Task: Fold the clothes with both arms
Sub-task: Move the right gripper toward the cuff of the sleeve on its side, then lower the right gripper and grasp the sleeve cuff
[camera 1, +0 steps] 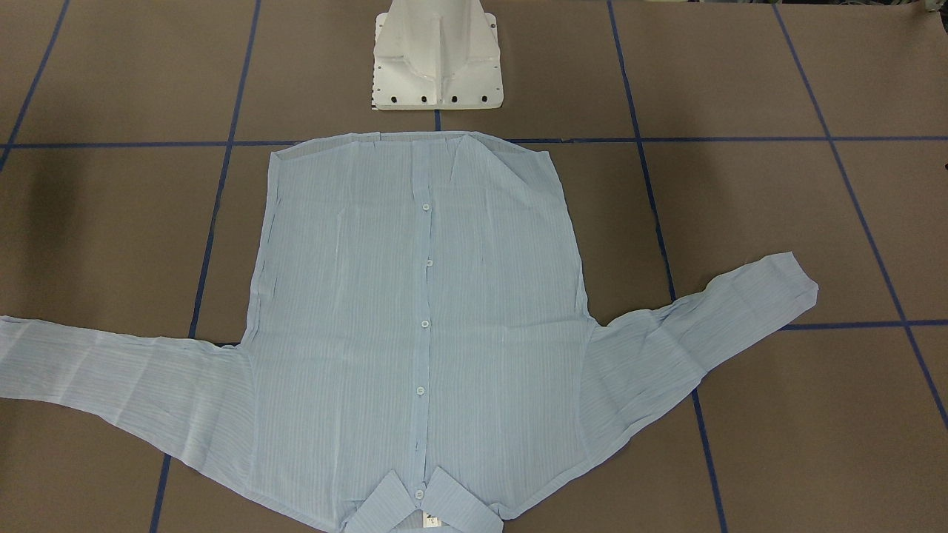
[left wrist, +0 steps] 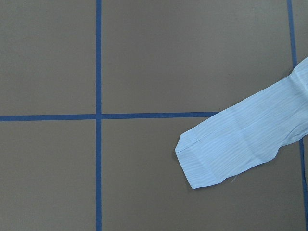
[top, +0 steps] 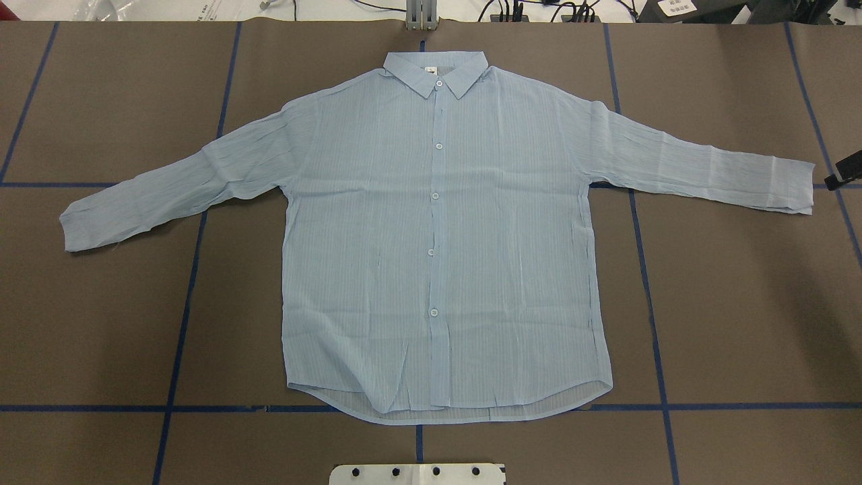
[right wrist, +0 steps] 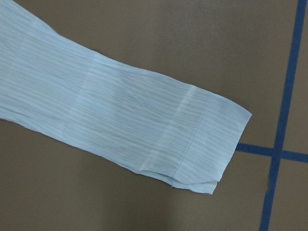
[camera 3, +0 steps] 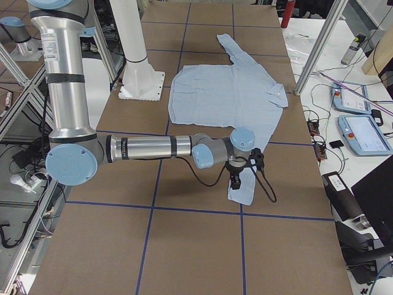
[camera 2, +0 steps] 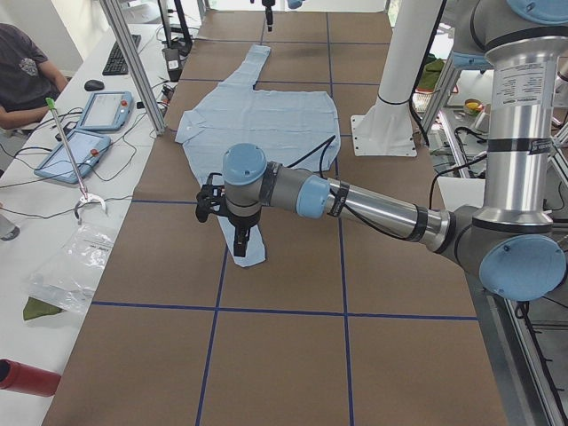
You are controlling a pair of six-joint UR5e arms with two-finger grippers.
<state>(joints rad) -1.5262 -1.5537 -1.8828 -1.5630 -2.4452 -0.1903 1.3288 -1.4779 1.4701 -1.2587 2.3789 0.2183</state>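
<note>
**Shirt spread flat, a pincer poised over each cuff**

Shirt (top: 438,236) lies front-up and buttoned on the bench (top: 101,323), between the two pincers; its collar (top: 434,71) is on the side away from the pedestal (camera 1: 437,59), its hem (top: 444,411) just short of it. Both sleeves run outward and end beneath the pincers, which looks like a deliberate start: flat cloth with the sleeves out gives each arm a free end to take.

Left pincer (camera 2: 240,248) points down over the left cuff (left wrist: 211,154); it appears in a side view only, so I cannot tell whether its jaws are apart or together. Right pincer (camera 3: 236,182) hangs likewise over the right cuff (right wrist: 202,139); the overhead view catches only a black scrap of it at the frame's edge, just beyond the cuff, so I cannot tell how its jaws stand either. Neither wrist view shows fingers on the cloth, and each sees its cuff whole with bare bench around it; I judge both pincers to be above the fabric, not gripping it. Blue tape lines (left wrist: 98,115) cross the bench beside each cuff.

Folding looks not yet begun; the likely first step is to pinch each cuff and carry the sleeves inward across the body. The cloth is thin and creased, so a shallow pinch could slip or lift one layer only.
</note>
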